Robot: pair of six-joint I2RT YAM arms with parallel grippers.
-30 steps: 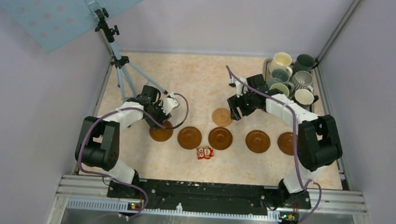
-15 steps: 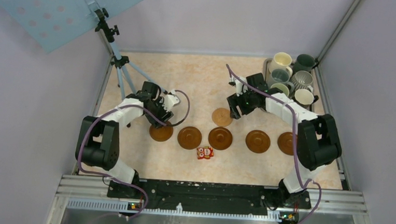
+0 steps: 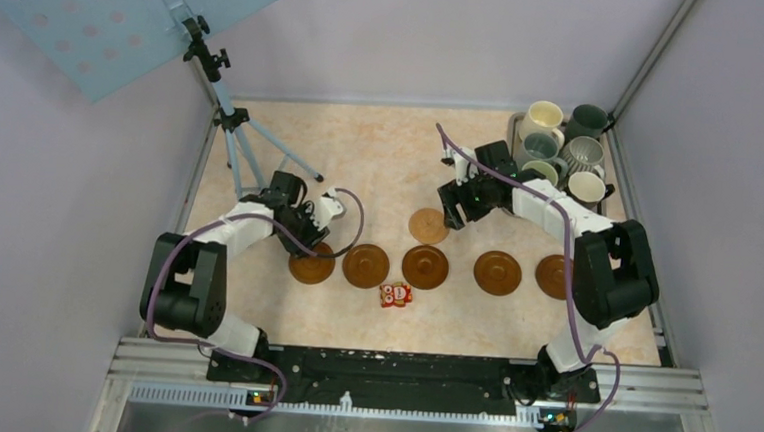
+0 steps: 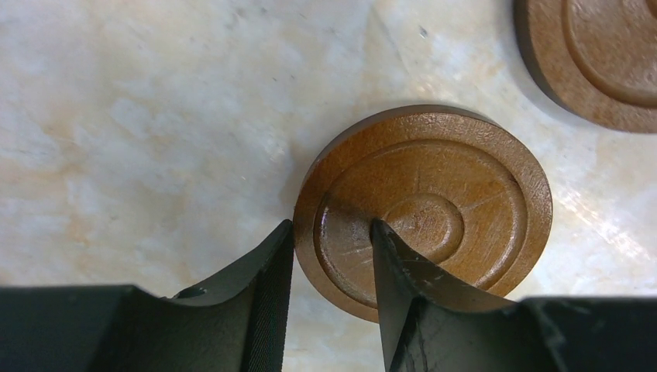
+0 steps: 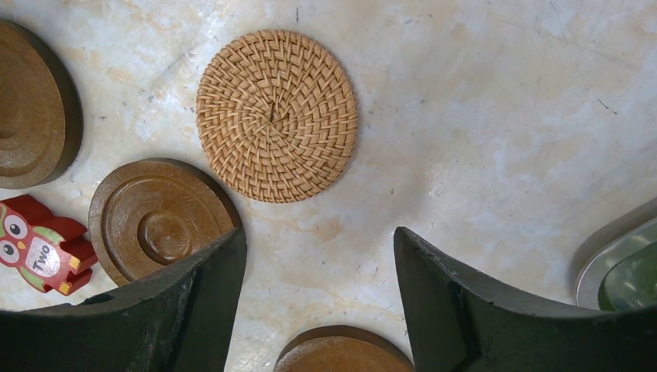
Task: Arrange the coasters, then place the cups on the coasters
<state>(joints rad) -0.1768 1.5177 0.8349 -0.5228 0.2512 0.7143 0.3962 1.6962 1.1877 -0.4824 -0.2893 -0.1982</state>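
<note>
In the top view, the right arm (image 3: 559,209) covers part of the end coaster (image 3: 554,277) and some cups (image 3: 544,117). In the left wrist view, the left fingers (image 4: 411,298) hide part of the near coaster (image 4: 434,198), and the corner cuts off a second coaster (image 4: 604,62). The right wrist view's edge cuts off the tray (image 5: 600,252).

There are five wooden coasters (image 3: 425,266), one woven coaster (image 3: 427,225), six mugs (image 3: 543,117), one red owl block (image 3: 395,295) and one tripod (image 3: 231,127).
</note>
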